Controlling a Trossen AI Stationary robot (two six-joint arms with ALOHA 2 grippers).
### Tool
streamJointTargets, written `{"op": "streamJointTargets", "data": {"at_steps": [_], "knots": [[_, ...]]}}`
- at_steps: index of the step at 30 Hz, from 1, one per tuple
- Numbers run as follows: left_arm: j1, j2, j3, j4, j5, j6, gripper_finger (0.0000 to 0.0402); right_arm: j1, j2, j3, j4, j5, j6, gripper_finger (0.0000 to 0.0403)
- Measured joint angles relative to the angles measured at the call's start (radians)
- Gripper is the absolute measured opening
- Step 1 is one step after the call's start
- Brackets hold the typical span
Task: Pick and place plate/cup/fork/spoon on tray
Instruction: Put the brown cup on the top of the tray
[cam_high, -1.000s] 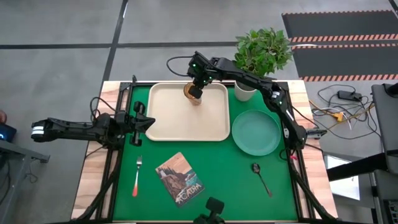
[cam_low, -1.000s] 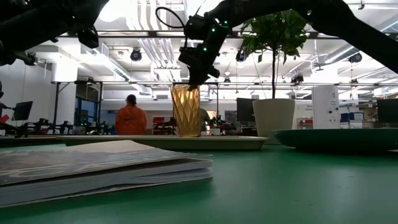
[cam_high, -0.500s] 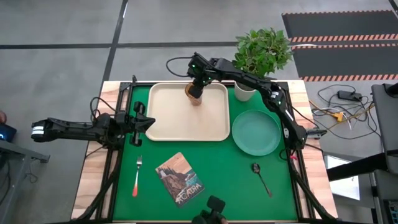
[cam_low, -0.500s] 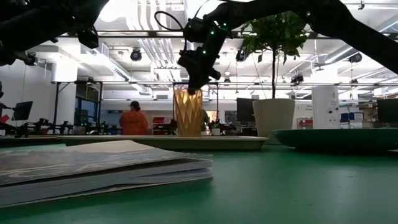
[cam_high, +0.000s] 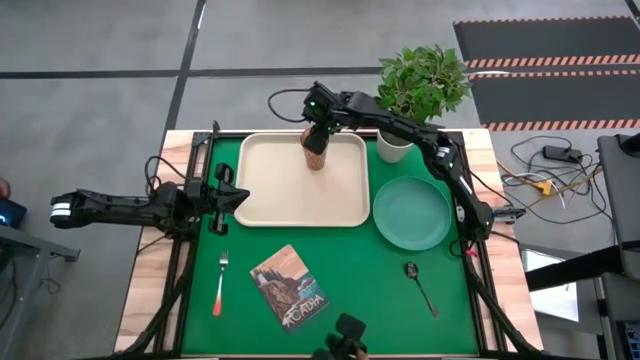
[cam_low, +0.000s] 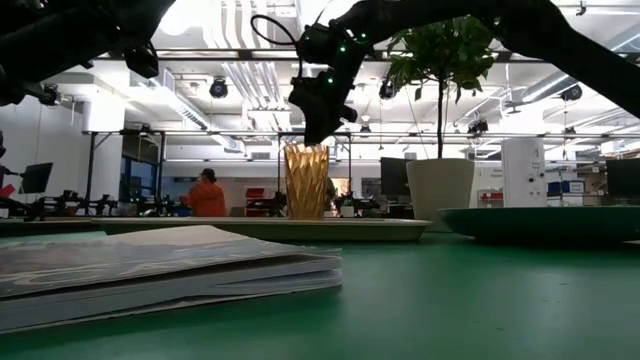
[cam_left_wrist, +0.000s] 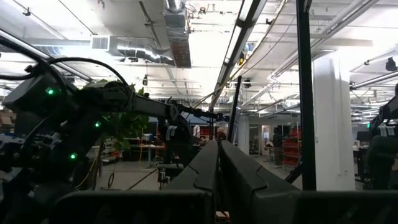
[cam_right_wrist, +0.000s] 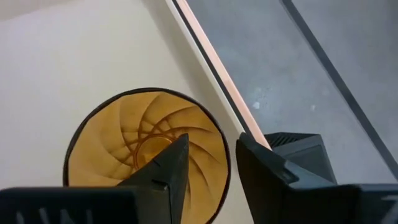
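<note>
The amber ribbed cup (cam_high: 316, 152) stands upright on its base at the far edge of the cream tray (cam_high: 270, 200). My right gripper (cam_right_wrist: 211, 163) hangs open just above it, pointing down, one finger over the cup's hollow and one outside the rim (cam_right_wrist: 225, 163), with a gap on both sides. The teal plate (cam_high: 412, 212) lies on the green mat right of the tray. The fork (cam_high: 220, 285) and the spoon (cam_high: 420, 285) lie nearer the front edge. My left gripper (cam_high: 240, 197) waits shut beside the tray's left edge.
A book (cam_high: 290, 287) lies on the mat in front of the tray, between fork and spoon. A plant in a white pot (cam_high: 393, 148) stands at the far edge, right of the cup and close to my right arm. A person shows in the room behind.
My right gripper has opened and let go of the cup's rim, rising very slightly. The cup has shifted a little toward the table's right edge and now stands upright on the tray.
</note>
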Motion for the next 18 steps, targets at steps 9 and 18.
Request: {"op": "streamJointTargets", "data": {"at_steps": [9, 18], "knots": [[0.0, 0.0, 0.0, 0.001, 0.0, 0.0, 0.0, 0.03, -0.018, 0.0, 0.014, -0.012, 0.006, 0.0092], [0.0, 0.0, 0.0, 0.003, 0.0, 0.0, 0.0, 0.135, -0.018, 0.0, 0.073, -0.011, -0.078, 0.0035]]}}
